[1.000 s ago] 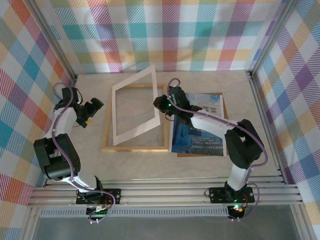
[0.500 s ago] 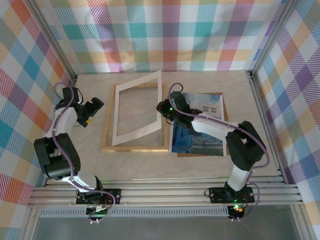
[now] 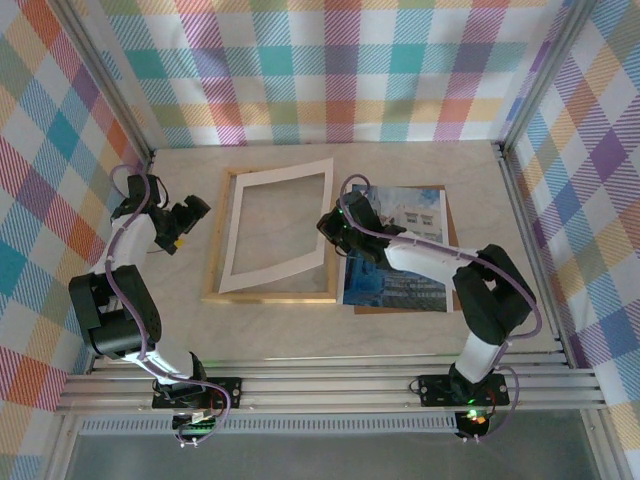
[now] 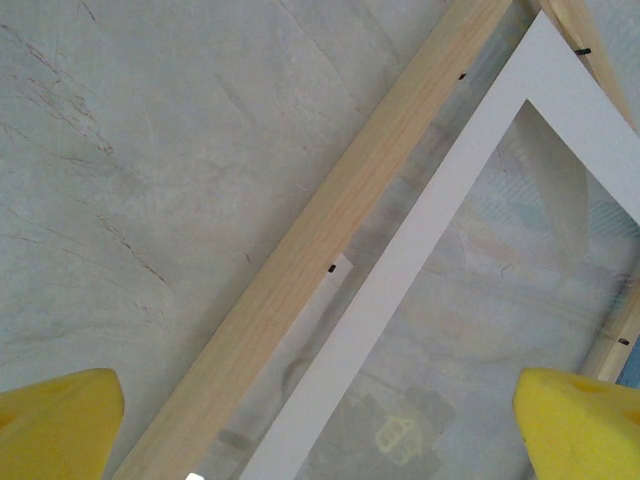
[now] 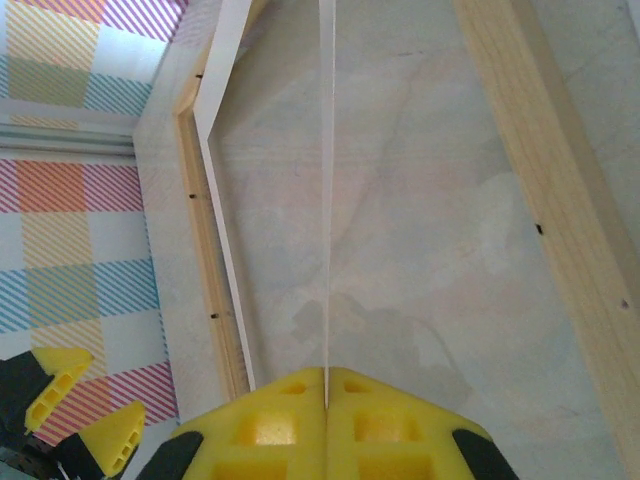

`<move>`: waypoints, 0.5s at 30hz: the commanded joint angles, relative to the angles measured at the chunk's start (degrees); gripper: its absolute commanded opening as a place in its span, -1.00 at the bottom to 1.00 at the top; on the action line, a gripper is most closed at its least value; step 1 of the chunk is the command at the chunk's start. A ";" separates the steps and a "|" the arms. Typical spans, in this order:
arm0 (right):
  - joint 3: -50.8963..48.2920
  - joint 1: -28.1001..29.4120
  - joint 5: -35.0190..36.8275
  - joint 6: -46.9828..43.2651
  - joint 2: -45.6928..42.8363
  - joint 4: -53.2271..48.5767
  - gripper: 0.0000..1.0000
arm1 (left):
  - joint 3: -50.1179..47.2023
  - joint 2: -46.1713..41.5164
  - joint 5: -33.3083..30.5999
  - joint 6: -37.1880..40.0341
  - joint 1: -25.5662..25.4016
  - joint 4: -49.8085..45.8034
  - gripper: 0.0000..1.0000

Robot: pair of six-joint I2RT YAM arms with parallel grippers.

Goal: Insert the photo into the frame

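Right claw (image 5: 326,374) pinches thin white mat border (image 3: 226,235), tilted over light-wood rectangular frame (image 3: 270,297). Left claw (image 3: 186,226) spread wide.

The mat (image 3: 275,272) sits over the frame (image 3: 270,297), the photo (image 3: 400,285) just right.

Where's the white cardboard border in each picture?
Top external: white border left of middle, slanted over the frame, right edge pinched by the right hand.
Left wrist: slanted white strip from top right to bottom middle, beside the frame's wooden rail.
Right wrist: edge-on, a thin white line rising from the shut hand; far strip upper left.
Shared landmark: the light wooden frame.
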 commanded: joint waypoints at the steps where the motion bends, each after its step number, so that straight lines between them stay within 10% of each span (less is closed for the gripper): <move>1: -0.77 0.60 1.23 0.82 -1.68 -1.37 -1.00 | -0.61 0.40 -0.05 0.78 -0.57 -0.48 0.99; 15: 1.25 0.87 0.19 -0.65 3.71 4.15 -0.96 | -0.52 0.40 -0.32 1.11 -0.93 -0.81 0.99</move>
